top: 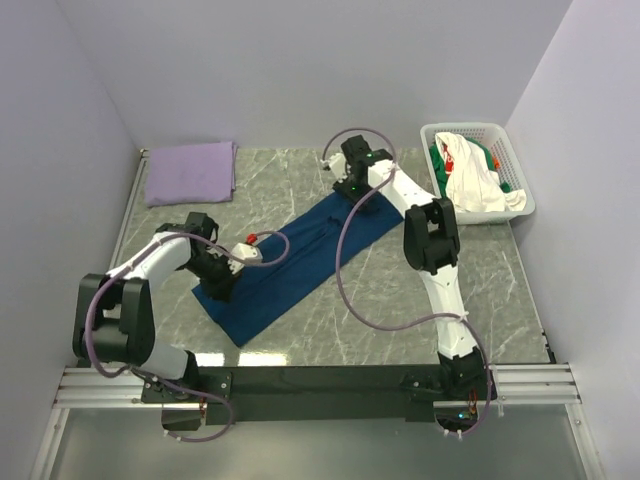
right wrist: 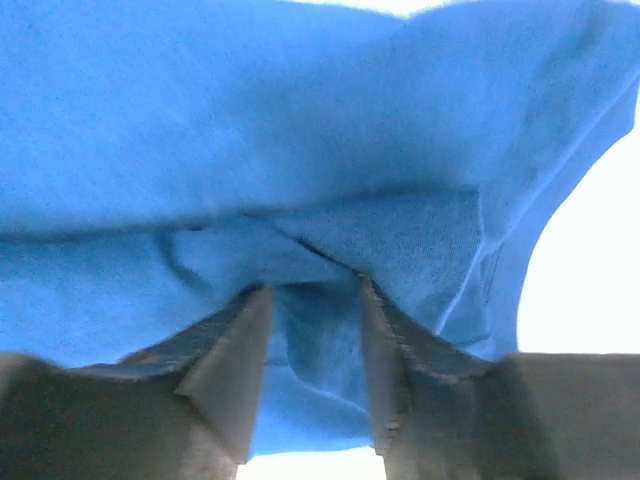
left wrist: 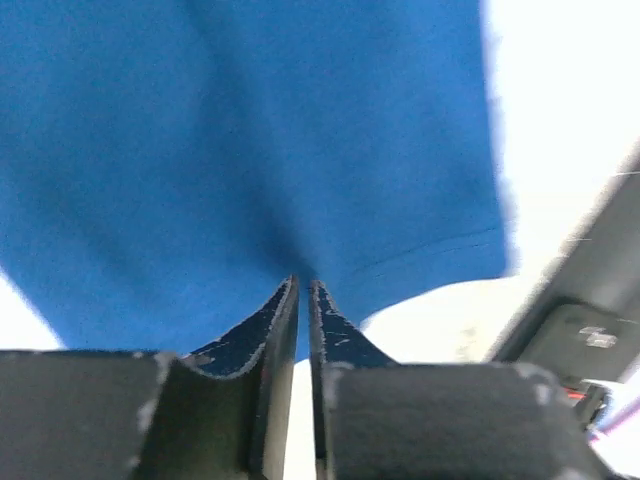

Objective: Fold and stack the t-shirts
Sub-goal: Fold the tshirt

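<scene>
From above, the navy t-shirt (top: 290, 262) lies on the table (top: 400, 280) as a long narrow strip running diagonally, one end pointing toward the white basket (top: 512, 148), the other pointing away from it. Your right gripper (top: 355, 190) sits on the end nearer the basket, its arm reaching far forward with the elbow raised. Your left gripper (top: 222, 275) sits over the end farther from the basket, its arm bent low over the cloth. White and green t-shirts (top: 470, 180) are heaped inside the basket. A folded lavender t-shirt (top: 190, 172) lies well apart from the basket, at the opposite back corner.

From the left wrist, the left gripper (left wrist: 304, 285) has its jaws almost together, holding nothing, the tips just above the navy t-shirt (left wrist: 250, 130).

From the right wrist, the right gripper (right wrist: 312, 290) has its jaws partly apart, with a bunched fold of the navy t-shirt (right wrist: 300, 120) between them. You cannot tell whether they press it.
</scene>
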Robot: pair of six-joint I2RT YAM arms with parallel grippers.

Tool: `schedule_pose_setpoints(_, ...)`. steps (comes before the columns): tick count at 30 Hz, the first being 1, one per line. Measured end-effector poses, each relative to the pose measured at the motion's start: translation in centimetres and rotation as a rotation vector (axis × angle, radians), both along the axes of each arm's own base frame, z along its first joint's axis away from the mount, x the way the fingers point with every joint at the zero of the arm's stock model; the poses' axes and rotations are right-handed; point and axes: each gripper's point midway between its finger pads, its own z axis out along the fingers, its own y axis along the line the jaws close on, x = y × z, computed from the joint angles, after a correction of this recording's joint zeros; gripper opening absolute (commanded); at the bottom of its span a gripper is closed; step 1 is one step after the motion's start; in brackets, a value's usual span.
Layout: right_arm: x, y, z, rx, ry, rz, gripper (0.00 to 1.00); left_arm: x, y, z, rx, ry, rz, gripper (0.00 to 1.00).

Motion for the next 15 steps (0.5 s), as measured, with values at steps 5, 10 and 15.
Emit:
schedule_pose_setpoints(5, -0.7, 1.4, 2.1, 0.001, -0.096, 0.046, 0.5, 1.6, -3.2, 3.7, -0.124, -0.071, -0.034, 0.22)
schedule_pose_setpoints(10, -3.8, 1.2, 7.9, 0.109, -0.13, -0.005, 0.49, 5.9, -4.3, 5.7, -0.166, -0.231, -0.009, 0.24)
schedule_pose_setpoints(15, -4.7, 1.7, 9.8, 0.234, -0.105, -0.114, 0.38, 8.4, -5.1, 4.0, -0.136, -0.25, -0.027, 0.12)
